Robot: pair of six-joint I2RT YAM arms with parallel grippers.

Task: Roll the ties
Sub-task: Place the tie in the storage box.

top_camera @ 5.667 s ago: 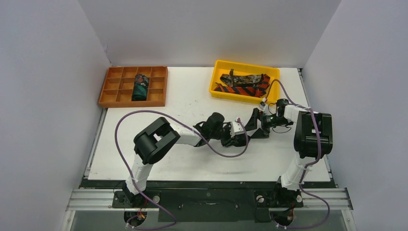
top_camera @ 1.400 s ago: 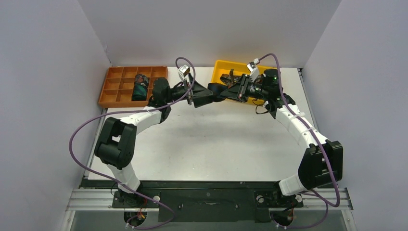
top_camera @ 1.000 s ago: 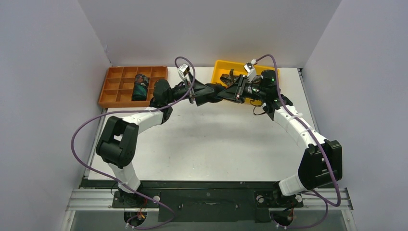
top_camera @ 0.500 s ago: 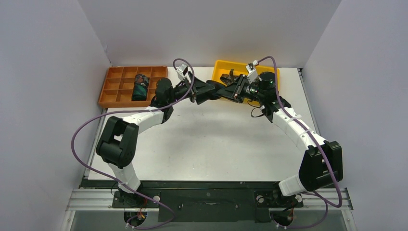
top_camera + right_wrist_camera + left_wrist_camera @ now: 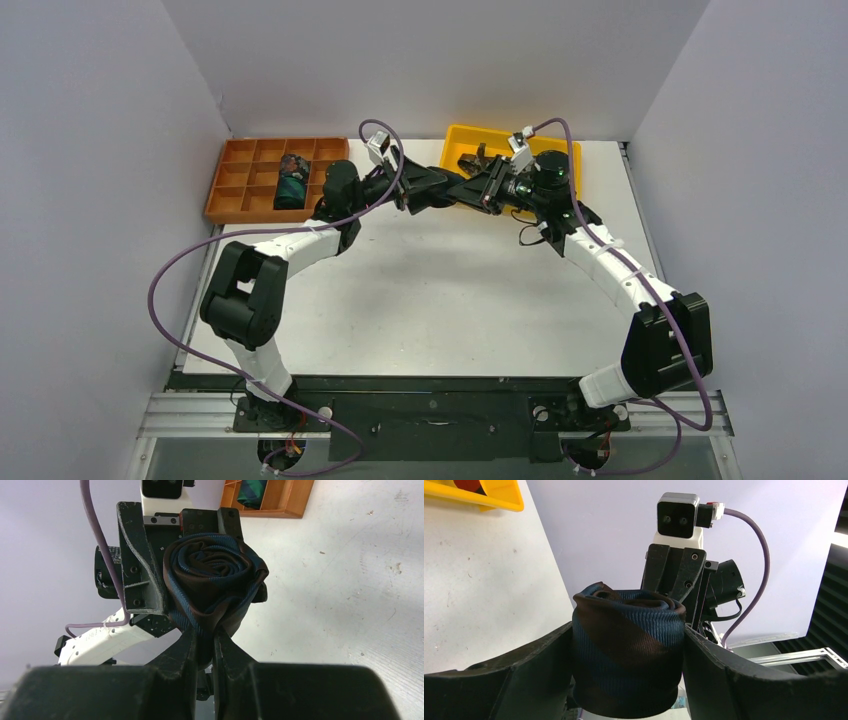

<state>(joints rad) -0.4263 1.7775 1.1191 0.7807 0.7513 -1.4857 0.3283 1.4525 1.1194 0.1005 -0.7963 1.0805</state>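
Roll: navy-brown rolled tie (image 5: 212,577), mid-air beside yellow bin (image 5: 490,131).
Left claw (image 5: 626,647): clamped round its sides, both fingers touching.
Right claw (image 5: 205,641): pinched shut on its lower edge.
Doing it well: I'd squeeze evenly so no coil springs loose.
Hidden: bin's other ties (image 5: 478,158), mostly behind my arms.

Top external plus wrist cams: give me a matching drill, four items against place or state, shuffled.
Items:
1. rolled tie
2. teal roll
3. yellow bin
4. right gripper

Place or state:
A. far side, to the right of the orange tray
B. in a compartment of the orange tray
C. held off the surface, between the fingers of the left gripper
D. shut on fabric at the rolled tie's edge

Pairs: 1-C, 2-B, 3-A, 4-D
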